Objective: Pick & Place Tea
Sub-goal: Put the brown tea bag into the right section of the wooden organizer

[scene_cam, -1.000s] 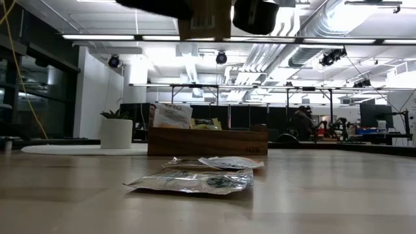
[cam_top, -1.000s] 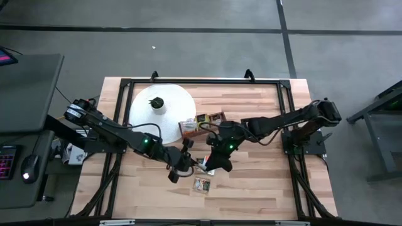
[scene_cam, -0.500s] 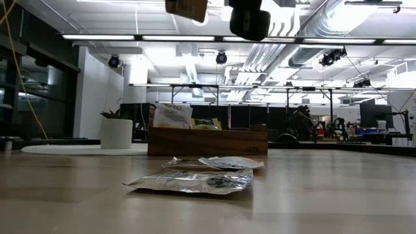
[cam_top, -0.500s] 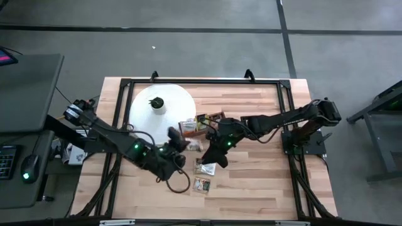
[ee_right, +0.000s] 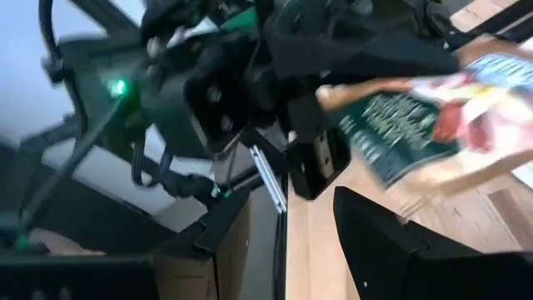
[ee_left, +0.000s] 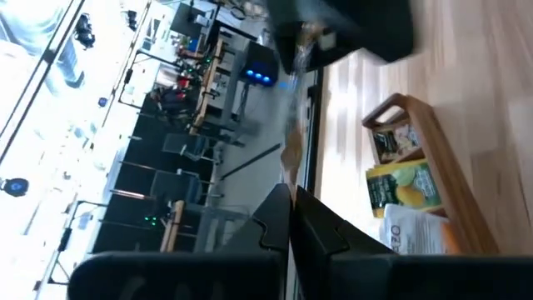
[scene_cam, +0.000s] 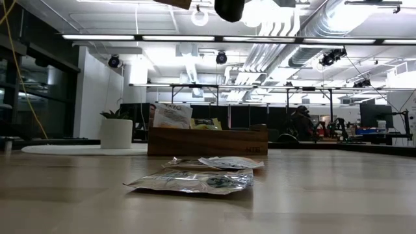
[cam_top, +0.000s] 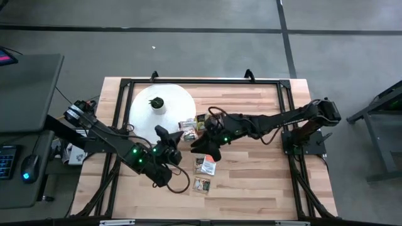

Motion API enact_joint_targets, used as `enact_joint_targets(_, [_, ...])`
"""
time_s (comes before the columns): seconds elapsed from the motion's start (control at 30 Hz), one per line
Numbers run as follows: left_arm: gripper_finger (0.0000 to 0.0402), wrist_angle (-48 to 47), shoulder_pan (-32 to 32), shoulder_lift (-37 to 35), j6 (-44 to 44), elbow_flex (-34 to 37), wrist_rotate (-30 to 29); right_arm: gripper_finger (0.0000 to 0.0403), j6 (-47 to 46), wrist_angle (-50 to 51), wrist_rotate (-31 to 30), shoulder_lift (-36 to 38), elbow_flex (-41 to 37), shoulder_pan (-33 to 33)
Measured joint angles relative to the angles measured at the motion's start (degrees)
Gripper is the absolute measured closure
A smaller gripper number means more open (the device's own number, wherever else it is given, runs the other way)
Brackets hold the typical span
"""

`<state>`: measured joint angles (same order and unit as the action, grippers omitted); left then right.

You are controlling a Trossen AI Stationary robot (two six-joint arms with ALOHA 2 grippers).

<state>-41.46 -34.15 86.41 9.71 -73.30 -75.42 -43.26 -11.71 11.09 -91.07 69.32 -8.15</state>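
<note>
Overhead, left gripper is pinched shut, raised near the wooden box. Right gripper hangs alongside, jaws apart. Between them, a dark-green and pink-white tea sachet, flat and crinkled. Three silvery sachets lie on the table.

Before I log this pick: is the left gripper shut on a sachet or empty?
Shut on a sachet: the right wrist view shows the left gripper pinching its edge, lifted above the table.
</note>
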Motion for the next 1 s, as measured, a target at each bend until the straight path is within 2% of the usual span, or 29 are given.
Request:
enact_joint_targets(0.27, [0.0401,-0.69,0.02,0.20,4.23,0.02,-4.08,0.0235,-6.84,-3.90,1.03,-0.04,-0.04,1.21])
enact_joint_targets(0.6, [0.0401,-0.65,0.04,0.18,7.38,0.02,-6.60,0.0235,-13.65,-7.46,-11.50,-0.04,-0.04,1.41])
enact_joint_targets(0.77, [0.0401,-0.36,0.06,0.18,10.14,0.02,-7.94,0.0235,-13.95,-7.94,-17.33,-0.04,-0.04,1.23])
enact_joint_targets(1.0, [0.0401,-0.41,0.04,0.17,10.08,0.02,-8.25,0.0236,-14.63,-8.69,-20.15,-0.04,-0.04,1.23])
